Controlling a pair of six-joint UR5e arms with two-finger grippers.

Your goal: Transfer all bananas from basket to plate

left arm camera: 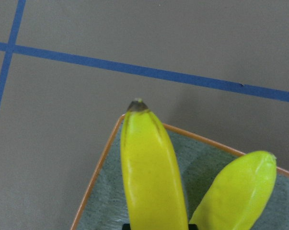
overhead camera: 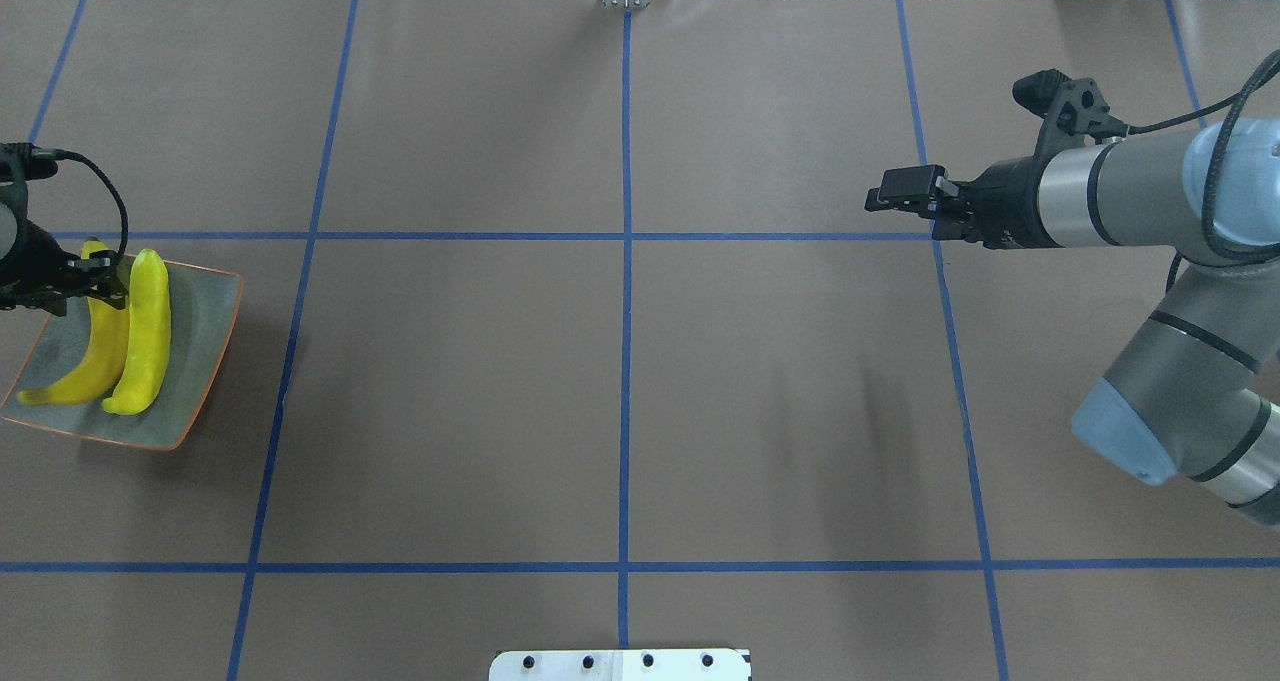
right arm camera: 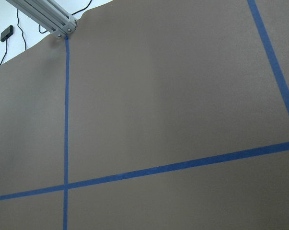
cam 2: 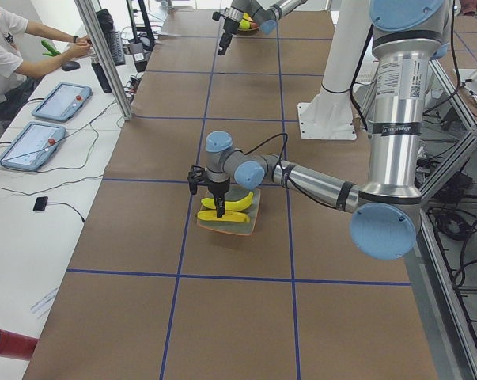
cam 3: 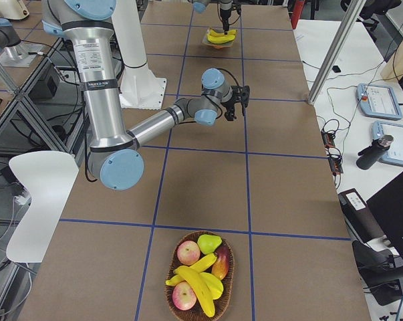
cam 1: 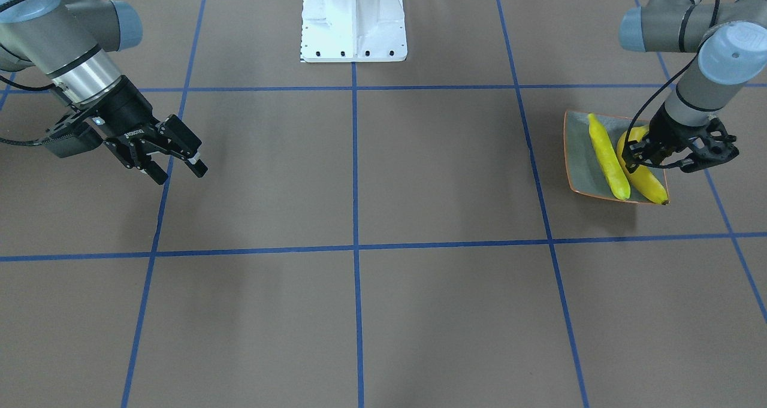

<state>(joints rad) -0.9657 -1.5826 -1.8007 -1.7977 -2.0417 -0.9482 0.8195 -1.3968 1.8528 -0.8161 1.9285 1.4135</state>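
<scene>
1. We see two of the bananas on the square, shallow, grey-green plate with a thin orange rim (cam 1: 576,147). One is a bright yellow curved banana (cam 1: 652,185). The other is a bright yellow straighter banana (cam 1: 608,156), lying alongside and touching it.
2. The plate sits at the robot's left end of the brown table marked with blue tape lines (cam 1: 443,174).
3. The left gripper (cam 1: 636,151) reaches down onto the curved banana at the end away from its dark tip. In the left wrist view, slivers of black finger show on either side of the fruit. The fingers seem to be opening to let go of it, though so little of them shows that we are not certain.
4. At the table's opposite end, well apart from the plate, stands an oval woven brown basket (cam 3: 232,273). It holds what look like two more yellow bananas (cam 3: 200,293), but they are small in this view. With them are two red-and-yellow apples (cam 3: 188,253), a green pear (cam 3: 209,242) and a dark red fruit (cam 3: 221,262).
5. The right gripper (cam 1: 178,173) hangs above bare table with its fingers apart and nothing between them. It is well apart from both plate and basket.
6. The white robot base (cam 1: 353,18) stands at the table's edge between the two arms.
7. In the left side view, a person in a white shirt (cam 2: 5,47) sits at a side desk beside the table.
</scene>
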